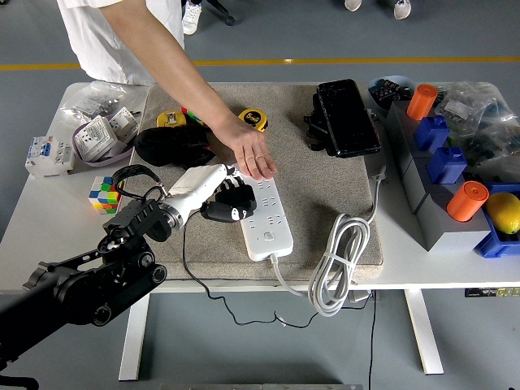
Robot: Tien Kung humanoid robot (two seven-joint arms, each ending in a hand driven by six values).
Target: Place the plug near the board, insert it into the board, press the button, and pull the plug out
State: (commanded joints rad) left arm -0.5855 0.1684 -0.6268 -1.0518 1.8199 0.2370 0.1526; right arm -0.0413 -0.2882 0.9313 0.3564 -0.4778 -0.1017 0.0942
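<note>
A white power strip (267, 213) lies lengthwise on the grey mat (325, 171), its button near the front end. My left hand (218, 195) comes in from the lower left and is shut on a black plug (233, 205), which sits against the strip's left edge by the upper sockets. The plug's thin black cable (188, 260) trails down over the mat's front edge. A person's hand (254, 154) rests flat on the far end of the strip. My right hand is out of view.
A coiled white cord (335, 264) lies at the mat's front right. Black pouch (172, 145), tape measures (253, 119), a black device (346, 116), a Rubik's cube (104, 193) and adapters (101, 134) surround the mat. Blue and orange blocks (447, 162) fill the right side.
</note>
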